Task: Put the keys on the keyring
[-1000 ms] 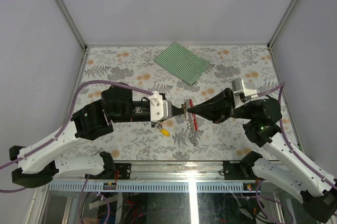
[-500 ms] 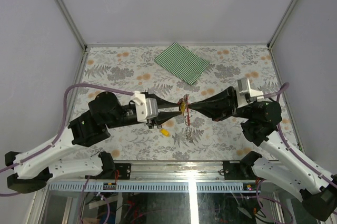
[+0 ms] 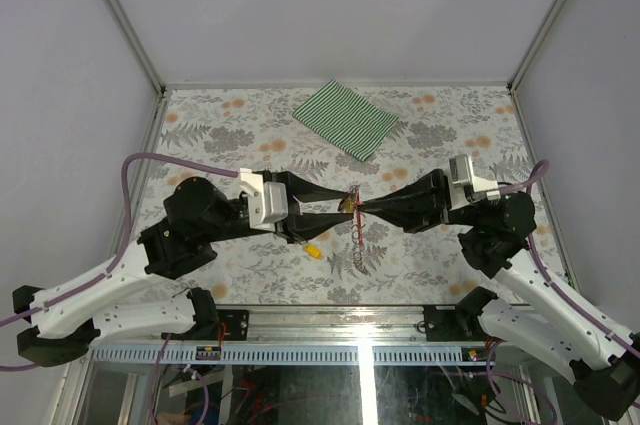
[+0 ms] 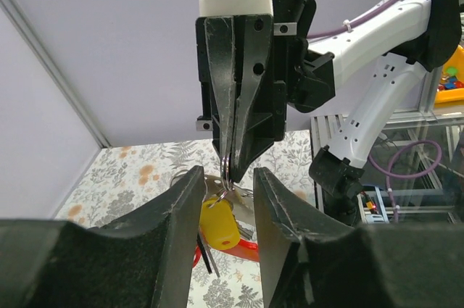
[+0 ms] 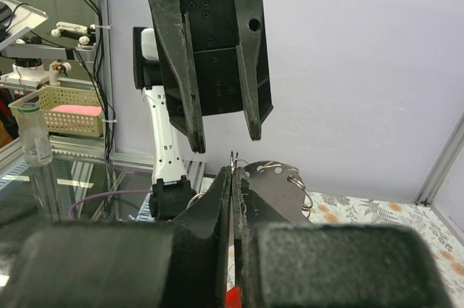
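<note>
My right gripper (image 3: pixel 362 207) is shut on the silver ring (image 4: pixel 228 167) of the keyring and holds it above the table. A yellow-headed key (image 4: pixel 219 221) hangs from that ring. The red strap (image 4: pixel 245 247) and a short chain (image 3: pixel 358 253) dangle below it. My left gripper (image 4: pixel 228 174) faces the right one; it is open, its fingers (image 4: pixel 181 228) stand either side of the hanging key and touch nothing. A second yellow key (image 3: pixel 313 251) lies on the table under the left fingers. In the right wrist view the ring (image 5: pixel 233 157) sticks out above my shut fingertips.
A green striped cloth (image 3: pixel 347 119) lies at the back of the flowered table (image 3: pixel 200 135). Grey walls with metal frame posts (image 3: pixel 120 15) close in the sides and back. The arms' bases sit on the metal rail (image 3: pixel 330 325) at the near edge.
My left gripper has opened and risen a little, letting go at the ring. The right gripper stayed shut on the ring, and the strap and chain now hang below it.
</note>
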